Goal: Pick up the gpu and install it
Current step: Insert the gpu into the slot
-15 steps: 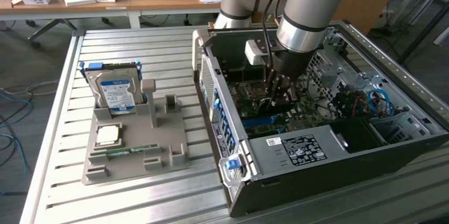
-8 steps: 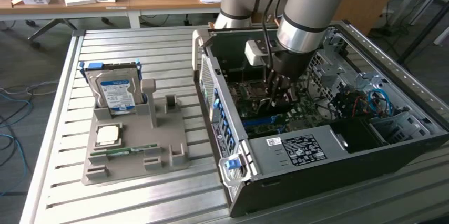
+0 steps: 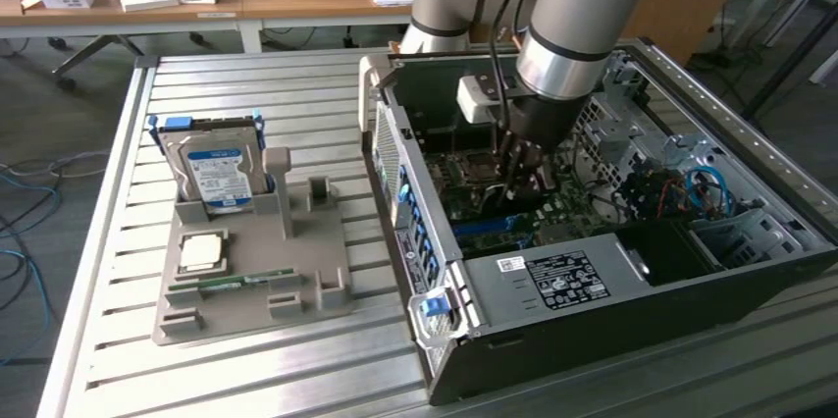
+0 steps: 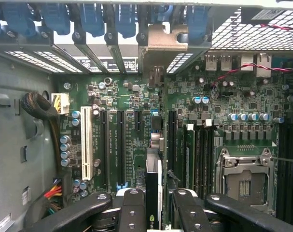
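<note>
Gpu held edge-on over the motherboard, judged not yet seated
The gpu point(image 4: 152, 171) is gripped by the end effector point(image 4: 157, 198) inside the computer case point(image 3: 576, 281); if it is lowered out of line with a slot point(image 4: 121, 145), its edge may be jammed against the motherboard point(image 4: 132, 96) or twisted in the grip

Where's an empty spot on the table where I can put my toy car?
The table is bare between the holder and the near edge, and from the hard drive to the far edge. The strip between holder and case is narrow. Inside the case it is crowded: the gripper holds the gpu there.
</note>
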Available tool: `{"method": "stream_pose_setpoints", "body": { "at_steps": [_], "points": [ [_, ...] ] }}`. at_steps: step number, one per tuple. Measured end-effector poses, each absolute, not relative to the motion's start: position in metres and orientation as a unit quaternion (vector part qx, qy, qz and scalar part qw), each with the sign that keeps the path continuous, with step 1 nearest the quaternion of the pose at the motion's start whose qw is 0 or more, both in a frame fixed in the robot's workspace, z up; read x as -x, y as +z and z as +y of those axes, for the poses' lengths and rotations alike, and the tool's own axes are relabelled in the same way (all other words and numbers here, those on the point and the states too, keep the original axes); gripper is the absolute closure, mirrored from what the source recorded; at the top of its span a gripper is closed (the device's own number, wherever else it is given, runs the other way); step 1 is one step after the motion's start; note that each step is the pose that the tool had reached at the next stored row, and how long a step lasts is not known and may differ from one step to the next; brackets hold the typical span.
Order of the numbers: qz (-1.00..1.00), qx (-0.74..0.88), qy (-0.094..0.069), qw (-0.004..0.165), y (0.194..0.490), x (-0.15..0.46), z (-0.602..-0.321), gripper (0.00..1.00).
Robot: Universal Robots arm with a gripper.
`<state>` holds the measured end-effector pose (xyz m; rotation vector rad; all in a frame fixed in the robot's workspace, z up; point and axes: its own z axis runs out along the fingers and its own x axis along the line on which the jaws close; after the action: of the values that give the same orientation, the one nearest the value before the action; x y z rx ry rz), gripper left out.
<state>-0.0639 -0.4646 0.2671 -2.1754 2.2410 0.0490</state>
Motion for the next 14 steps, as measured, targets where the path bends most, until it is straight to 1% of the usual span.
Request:
{"method": "stream_pose_setpoints", "body": {
  "at_steps": [14],
  "points": [
    [0.717, 0.696, 0.016, 0.009, 0.2671, 0.0670, -0.4647, 0.74]
  ]
}}
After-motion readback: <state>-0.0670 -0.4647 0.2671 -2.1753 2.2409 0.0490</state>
